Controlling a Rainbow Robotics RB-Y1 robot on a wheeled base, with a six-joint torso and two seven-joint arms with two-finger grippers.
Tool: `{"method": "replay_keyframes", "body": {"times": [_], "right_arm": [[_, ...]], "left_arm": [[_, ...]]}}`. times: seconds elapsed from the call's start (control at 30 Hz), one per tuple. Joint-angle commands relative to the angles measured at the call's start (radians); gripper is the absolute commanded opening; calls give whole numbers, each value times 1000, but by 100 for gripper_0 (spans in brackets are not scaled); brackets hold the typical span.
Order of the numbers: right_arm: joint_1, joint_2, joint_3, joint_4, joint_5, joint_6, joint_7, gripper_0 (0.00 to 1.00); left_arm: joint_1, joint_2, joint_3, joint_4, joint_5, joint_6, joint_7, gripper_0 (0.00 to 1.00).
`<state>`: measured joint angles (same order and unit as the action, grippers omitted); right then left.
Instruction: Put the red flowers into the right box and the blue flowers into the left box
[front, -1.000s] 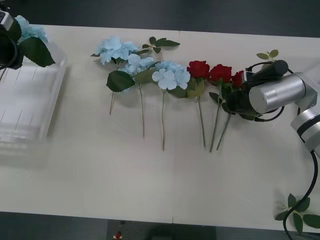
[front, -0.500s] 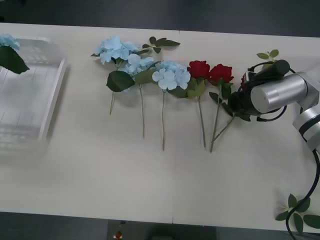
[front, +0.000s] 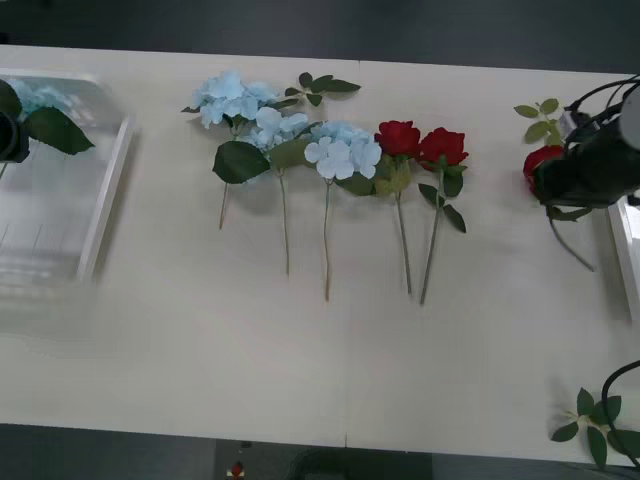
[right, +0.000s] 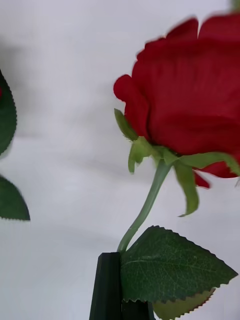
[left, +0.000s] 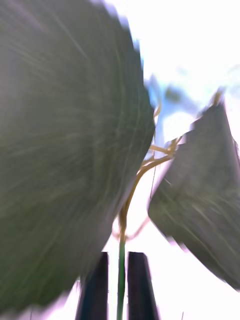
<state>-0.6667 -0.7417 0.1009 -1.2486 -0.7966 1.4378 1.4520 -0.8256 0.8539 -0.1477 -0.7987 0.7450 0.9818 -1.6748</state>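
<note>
- The right gripper (front: 560, 185) is at the far right of the table (front: 300, 360), pinched shut on the stem of one red rose (front: 540, 160); its bloom is just short of the white edge of the right box (front: 628, 250), with the stem trailing below.
- In the right wrist view the black fingers (right: 107, 290) are closed on that green stem just under a leaf.
- The left gripper (left: 119, 287) is over the left box (front: 105, 200) at the table's far left, opening to release the thin stem of a blue flower (front: 35, 97), whose dark leaves hang over the tray.
- So the right arm looks to be in the carrying step and the left in the releasing step, each near its own box.
- Next, I'd say, the right one needs to bring its flower fully over its box and then open to drop it.
- Two red roses (front: 420, 145) and three blue flowers (front: 280, 125) lie mid-table, not yet sorted.
</note>
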Motion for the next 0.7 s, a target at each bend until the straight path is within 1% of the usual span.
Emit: {"method": "replay_keyframes", "body": {"times": [0.03, 0.1, 0.13, 0.23, 0.37, 0.43, 0.5, 0.63, 0.7], "right_arm": [[-76, -64, -132, -21, -19, 121, 159, 0], [-88, -71, -182, -23, -15, 165, 205, 0], [-91, -76, -211, -23, -13, 190, 235, 0], [-91, -84, -228, -21, -10, 200, 277, 0], [-91, -96, -228, -2, 2, 181, 326, 0], [-91, -110, -228, 2, 14, 161, 352, 0], [-91, -128, -228, 2, 54, 130, 392, 0], [-91, -174, -228, 6, 135, 79, 495, 0], [-91, -202, -228, 8, 166, 70, 538, 0]], "left_arm": [[-35, 19, 2, -2, -9, -20, -37, 80], [-37, 19, 2, -2, -16, -21, -37, 91], [-35, 19, 2, -2, -21, -23, -37, 92], [-37, 19, 2, -2, -24, -25, -39, 92], [-37, 23, 4, -4, -12, -17, -42, 92], [-46, 28, 25, -4, -1, 34, -46, 92], [-53, 36, 57, -25, 14, 118, -52, 92], [-53, 59, 126, -86, 114, 282, -63, 92], [-53, 70, 142, -100, 194, 331, -66, 92]]}}
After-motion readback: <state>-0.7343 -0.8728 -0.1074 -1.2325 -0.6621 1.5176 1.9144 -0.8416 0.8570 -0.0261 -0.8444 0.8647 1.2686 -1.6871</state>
